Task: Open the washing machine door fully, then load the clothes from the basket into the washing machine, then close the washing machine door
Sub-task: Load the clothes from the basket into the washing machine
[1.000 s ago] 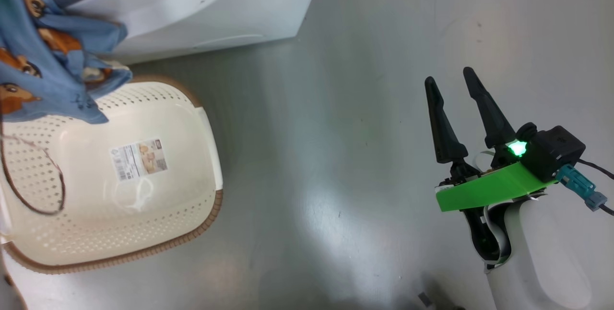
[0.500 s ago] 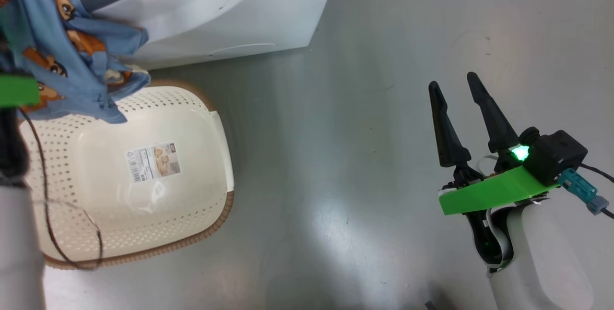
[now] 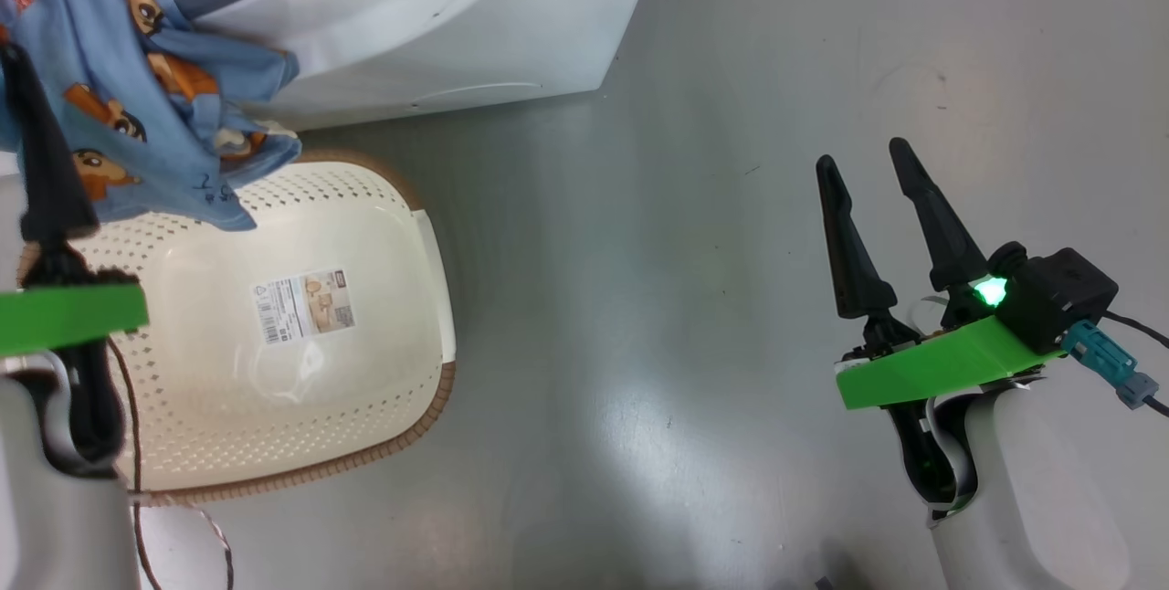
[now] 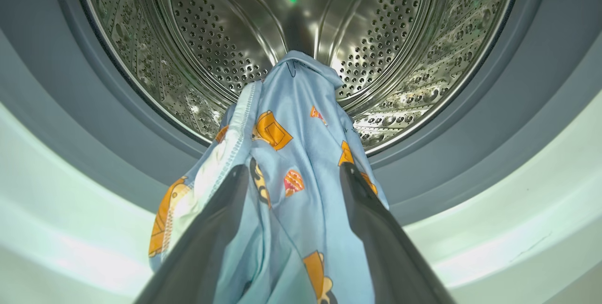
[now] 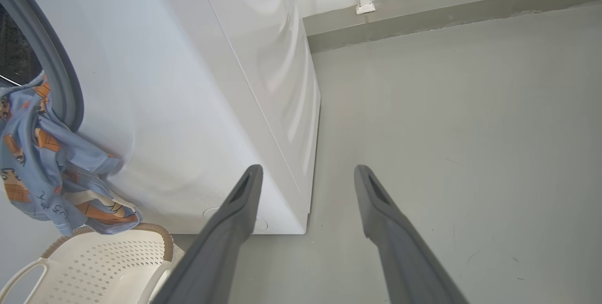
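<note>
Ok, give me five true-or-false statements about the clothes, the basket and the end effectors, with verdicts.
1. The clothes hang out of the drum. True.
2. The basket is full of clothes. False: its bottom shows bare but for a label.
3. The right end effector grips a garment. False: it is open above the floor, holding nothing.
4. The left end effector points into the drum, jaws open. True.
5. The basket stands on the washer. False: it stands on the floor by it.
</note>
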Controlling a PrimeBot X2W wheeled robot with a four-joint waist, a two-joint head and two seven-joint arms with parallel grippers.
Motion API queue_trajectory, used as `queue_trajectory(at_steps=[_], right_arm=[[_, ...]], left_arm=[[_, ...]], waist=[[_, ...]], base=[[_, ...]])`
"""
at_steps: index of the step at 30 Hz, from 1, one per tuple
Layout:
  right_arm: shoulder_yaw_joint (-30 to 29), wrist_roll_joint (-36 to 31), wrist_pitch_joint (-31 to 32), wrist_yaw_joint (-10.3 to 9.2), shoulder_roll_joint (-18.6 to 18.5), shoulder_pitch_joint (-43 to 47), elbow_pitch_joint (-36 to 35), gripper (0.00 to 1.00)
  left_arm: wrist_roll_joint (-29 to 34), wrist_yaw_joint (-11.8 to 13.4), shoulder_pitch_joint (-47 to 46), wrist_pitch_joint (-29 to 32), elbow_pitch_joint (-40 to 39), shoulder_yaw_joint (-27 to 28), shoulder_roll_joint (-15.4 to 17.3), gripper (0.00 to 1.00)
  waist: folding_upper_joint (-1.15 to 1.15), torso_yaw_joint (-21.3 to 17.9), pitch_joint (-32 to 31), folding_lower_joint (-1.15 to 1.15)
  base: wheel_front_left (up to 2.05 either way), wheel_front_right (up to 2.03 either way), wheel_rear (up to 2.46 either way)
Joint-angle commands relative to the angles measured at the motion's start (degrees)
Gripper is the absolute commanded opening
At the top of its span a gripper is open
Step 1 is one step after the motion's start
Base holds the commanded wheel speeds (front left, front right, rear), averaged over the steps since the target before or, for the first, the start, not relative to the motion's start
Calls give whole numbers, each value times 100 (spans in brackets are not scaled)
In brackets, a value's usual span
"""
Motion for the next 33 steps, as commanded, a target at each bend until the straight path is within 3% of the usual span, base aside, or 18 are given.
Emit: queue_trajectory(at_steps=[1,14,33], right_arm=[[129,-56,-27,9,30,150,-96,100],[218,-36,-27,9,30,103,-20,100],[226,-66,-27,9,30,144,11,100]], left_arm=[[63,-16,270,-20,-218,204,130,100],[215,-16,1202,-20,-542,443,-279,100],[223,-16,2202,-20,-723,573,-477,100]], waist=[[0,4,-5,0],[0,-10,-101,0],[0,-23,-201,0]], base=[[0,0,0],[0,0,0],[0,0,0]])
